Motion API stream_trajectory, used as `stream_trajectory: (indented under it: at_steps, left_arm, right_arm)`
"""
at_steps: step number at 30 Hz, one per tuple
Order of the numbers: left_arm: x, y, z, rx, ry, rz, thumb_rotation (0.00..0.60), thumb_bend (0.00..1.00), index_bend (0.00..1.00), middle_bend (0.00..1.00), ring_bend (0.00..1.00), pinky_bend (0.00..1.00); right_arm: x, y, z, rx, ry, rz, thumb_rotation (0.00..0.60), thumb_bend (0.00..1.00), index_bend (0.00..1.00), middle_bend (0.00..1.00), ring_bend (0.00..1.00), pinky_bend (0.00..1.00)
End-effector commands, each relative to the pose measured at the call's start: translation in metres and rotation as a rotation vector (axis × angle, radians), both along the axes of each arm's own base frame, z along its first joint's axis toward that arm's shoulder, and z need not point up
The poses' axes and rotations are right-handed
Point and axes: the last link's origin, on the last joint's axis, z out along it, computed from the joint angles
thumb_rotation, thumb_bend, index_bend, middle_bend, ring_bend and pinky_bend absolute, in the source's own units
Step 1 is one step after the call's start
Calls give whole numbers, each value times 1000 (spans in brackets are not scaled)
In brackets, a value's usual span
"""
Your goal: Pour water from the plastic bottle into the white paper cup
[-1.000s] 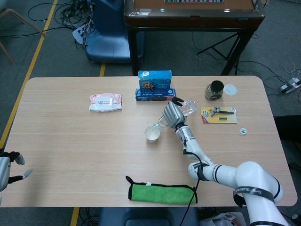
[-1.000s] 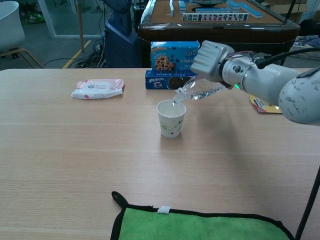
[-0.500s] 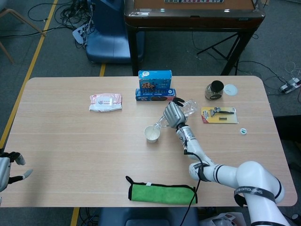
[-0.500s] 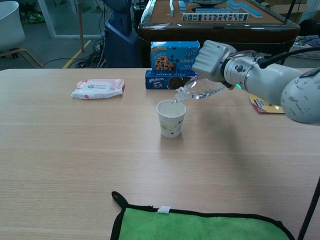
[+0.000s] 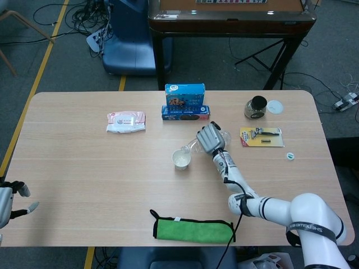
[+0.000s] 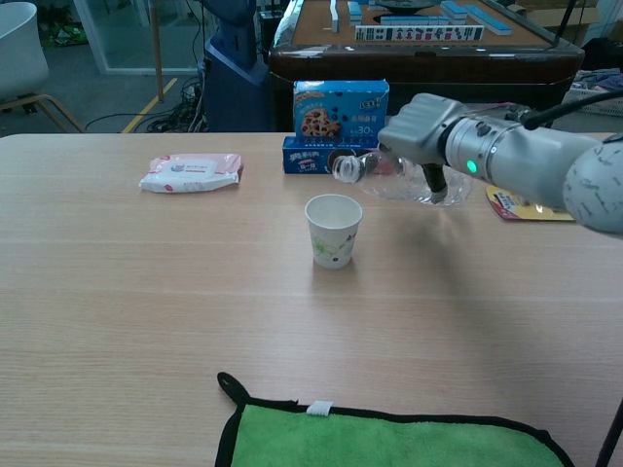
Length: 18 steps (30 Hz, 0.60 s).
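The white paper cup [image 5: 180, 160] [image 6: 333, 230] stands upright near the table's middle. My right hand [image 5: 210, 138] [image 6: 421, 134] grips a clear plastic bottle [image 6: 389, 175] [image 5: 193, 146], which lies nearly level just right of and above the cup. Its open mouth points left and sits a little above the cup's rim, off to the right side. No stream shows between mouth and cup. My left hand [image 5: 12, 202] hangs at the table's near left edge with fingers apart and nothing in it.
Two blue cookie boxes [image 5: 185, 102] [image 6: 340, 125] stand stacked behind the cup. A pink wipes pack [image 5: 126, 121] [image 6: 190, 172] lies at the left. A green cloth [image 5: 193, 230] [image 6: 389, 436] lies at the near edge. A dark jar [image 5: 257, 106], a razor pack [image 5: 261, 137] and a small cap [image 5: 290, 156] sit at the right.
My right hand has tipped the bottle back from a downward pour to nearly level and lifted its mouth away from the cup's rim. The cup and left hand stayed still.
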Motion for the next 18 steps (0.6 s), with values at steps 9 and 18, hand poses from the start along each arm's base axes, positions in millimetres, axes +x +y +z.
stream_trajectory:
  at_steps: [9, 18]
  left_arm:
    - [-1, 0, -3, -11, 9, 2, 600, 35, 618, 591, 496, 665]
    - [-1, 0, -10, -33, 17, 2, 600, 36, 618, 591, 496, 664]
  right_arm:
    - [-24, 10, 23, 25, -365, -115, 600, 182, 604, 581, 517, 482]
    - [-56, 26, 46, 2, -651, -197, 600, 181, 604, 571, 513, 482]
